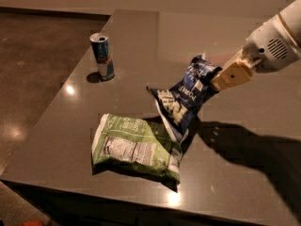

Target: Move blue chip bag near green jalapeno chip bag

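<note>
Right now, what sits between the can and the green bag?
Only bare table, in the camera view, between drink can and green jalapeno chip bag. The gripper, at the picture's right, clamps the blue chip bag.

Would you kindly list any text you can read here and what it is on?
On the blue chip bag, held at its top by the gripper: white lettering, too blurred to read.
On the green jalapeno chip bag: label panel, unreadable.
On the drink can: nothing legible.

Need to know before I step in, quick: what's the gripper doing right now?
Gripper: shut on the small crumpled dark-blue foil chip bag, gripping its upper corner, right of centre in view.
</note>
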`<state>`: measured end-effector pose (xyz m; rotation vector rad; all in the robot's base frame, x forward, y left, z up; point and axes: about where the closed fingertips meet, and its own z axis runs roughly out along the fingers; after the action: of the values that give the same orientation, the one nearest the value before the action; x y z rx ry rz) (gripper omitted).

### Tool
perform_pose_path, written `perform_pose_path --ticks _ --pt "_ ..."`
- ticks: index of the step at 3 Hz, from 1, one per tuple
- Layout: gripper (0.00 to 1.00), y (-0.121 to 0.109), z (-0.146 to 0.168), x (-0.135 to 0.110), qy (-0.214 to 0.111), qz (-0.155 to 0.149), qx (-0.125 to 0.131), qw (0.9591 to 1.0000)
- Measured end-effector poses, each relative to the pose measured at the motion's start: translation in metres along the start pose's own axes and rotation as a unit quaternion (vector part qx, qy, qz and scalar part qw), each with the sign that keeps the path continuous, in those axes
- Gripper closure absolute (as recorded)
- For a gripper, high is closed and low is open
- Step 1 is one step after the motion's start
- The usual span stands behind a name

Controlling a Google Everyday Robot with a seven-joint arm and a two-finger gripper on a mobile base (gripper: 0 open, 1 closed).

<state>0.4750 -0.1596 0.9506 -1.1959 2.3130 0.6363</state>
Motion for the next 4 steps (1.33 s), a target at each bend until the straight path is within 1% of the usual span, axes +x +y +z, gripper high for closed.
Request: perform_pose_path --ticks 1,2,3,4 --pt "0.75 0.0194 0.0073 0.0015 0.001 -0.003 -0.032 0.9995" --pt "0.44 0.0200 0.0079 -0.0011 0.000 -0.005 -0.031 0.9995" --pt "0.21 0.0208 0.0085 -0.0025 0.000 -0.006 -0.030 0.9995" --pt "0.01 0.0217 0.0091 -0.0041 -0.001 -0.007 -0.030 0.9995"
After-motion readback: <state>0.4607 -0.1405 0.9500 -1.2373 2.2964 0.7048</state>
